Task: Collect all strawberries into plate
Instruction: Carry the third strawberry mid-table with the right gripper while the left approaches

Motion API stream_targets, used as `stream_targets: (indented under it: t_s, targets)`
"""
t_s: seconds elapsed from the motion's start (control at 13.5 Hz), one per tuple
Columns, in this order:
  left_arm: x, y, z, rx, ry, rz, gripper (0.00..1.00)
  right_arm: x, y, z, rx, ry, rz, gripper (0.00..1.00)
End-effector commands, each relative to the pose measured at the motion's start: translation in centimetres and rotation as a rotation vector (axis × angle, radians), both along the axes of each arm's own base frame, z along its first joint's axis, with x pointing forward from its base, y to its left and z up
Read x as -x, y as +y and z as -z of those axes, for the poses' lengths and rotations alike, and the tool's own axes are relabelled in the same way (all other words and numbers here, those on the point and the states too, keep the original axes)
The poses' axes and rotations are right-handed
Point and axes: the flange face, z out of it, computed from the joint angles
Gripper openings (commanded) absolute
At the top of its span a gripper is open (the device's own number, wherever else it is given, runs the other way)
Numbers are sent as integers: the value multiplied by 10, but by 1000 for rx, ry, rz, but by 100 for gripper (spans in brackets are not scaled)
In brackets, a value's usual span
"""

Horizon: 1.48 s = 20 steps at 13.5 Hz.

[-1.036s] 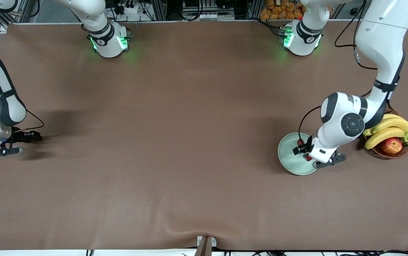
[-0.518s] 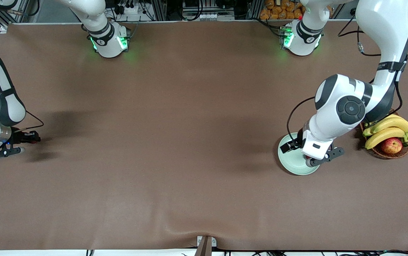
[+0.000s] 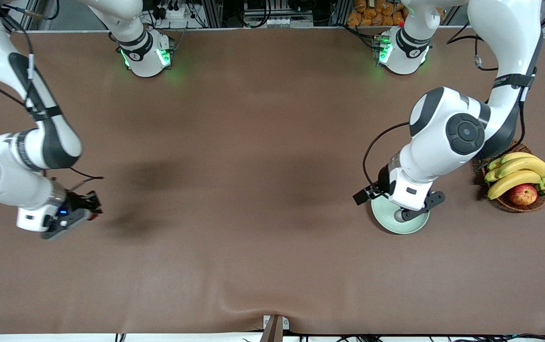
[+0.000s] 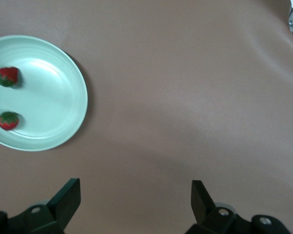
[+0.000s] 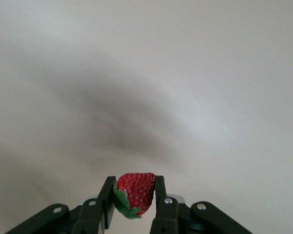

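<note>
The pale green plate (image 3: 386,217) (image 4: 49,97) lies near the left arm's end of the table. Two strawberries (image 4: 6,76) (image 4: 8,120) rest in it; in the front view the left arm hides them. My left gripper (image 3: 365,194) (image 4: 136,187) hangs open and empty over the bare table just off the plate's rim. A third strawberry (image 5: 136,191), red with a green cap, is pinched in my right gripper (image 3: 89,208) (image 5: 135,183), which is shut on it above the table at the right arm's end.
A brown wicker basket (image 3: 507,205) stands beside the plate at the left arm's end, holding bananas (image 3: 519,171) and an apple (image 3: 522,194). The brown mat has a wrinkle (image 3: 253,304) near the front edge.
My left gripper opened wider, rose off the plate and shifted toward the right arm's end, leaving two strawberries in it. My right gripper closed on the third strawberry, moving toward the middle.
</note>
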Motion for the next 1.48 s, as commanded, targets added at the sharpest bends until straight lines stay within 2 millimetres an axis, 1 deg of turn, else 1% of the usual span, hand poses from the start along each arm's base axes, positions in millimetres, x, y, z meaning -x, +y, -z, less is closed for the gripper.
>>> stream_targets:
  t_s: [0.0,0.07,0.15,0.22,0.3,0.37,0.44,0.52,0.59,0.74,0.81,0.89,0.96,1.04,1.11,1.18,1.26,1.33,1.41]
  targets:
    - [-4,-4,2,9,22,-17,100,-18,127,-7,-41,-18,-62,0]
    - [-4,-5,3,9,25,-21,100,-14,172,-10,-48,-17,-77,0]
    - [-4,-5,6,9,30,-23,100,-8,212,-10,-56,-17,-67,0]
    - [-2,-11,8,9,36,-27,100,1,252,-4,-67,-11,-72,1]
    - [0,-19,13,10,46,-36,100,4,280,7,-80,-3,-82,4]
    - [2,-23,18,8,55,-46,100,11,310,16,-95,4,-95,4]
    - [2,-28,25,10,68,-57,100,18,334,26,-98,11,-91,4]
    - [4,-34,28,12,74,-71,100,24,360,33,-114,-14,-94,5]
    - [7,-41,35,12,90,-84,100,31,379,43,-122,-40,-95,8]
    - [9,-51,45,19,105,-123,100,46,409,65,-135,-81,-127,8]
    - [10,-60,48,30,97,-133,100,52,424,73,-145,-97,-134,11]
    - [11,-71,54,41,94,-150,100,61,441,78,-148,-95,-122,17]
    - [15,-85,60,48,88,-166,100,69,454,81,-141,-95,-101,27]
    - [19,-98,65,50,77,-179,100,73,460,83,-131,-99,-98,65]
    - [20,-104,79,38,74,-193,100,74,461,83,-121,-107,-105,100]
    - [25,-114,89,26,71,-199,100,72,459,77,-124,-115,-102,100]
    - [31,-128,102,21,63,-208,100,66,453,66,-126,-124,-90,100]
    - [35,-139,108,17,44,-224,100,58,443,61,-121,-128,-77,100]
    - [39,-146,118,5,40,-235,100,49,431,42,-121,-144,-59,100]
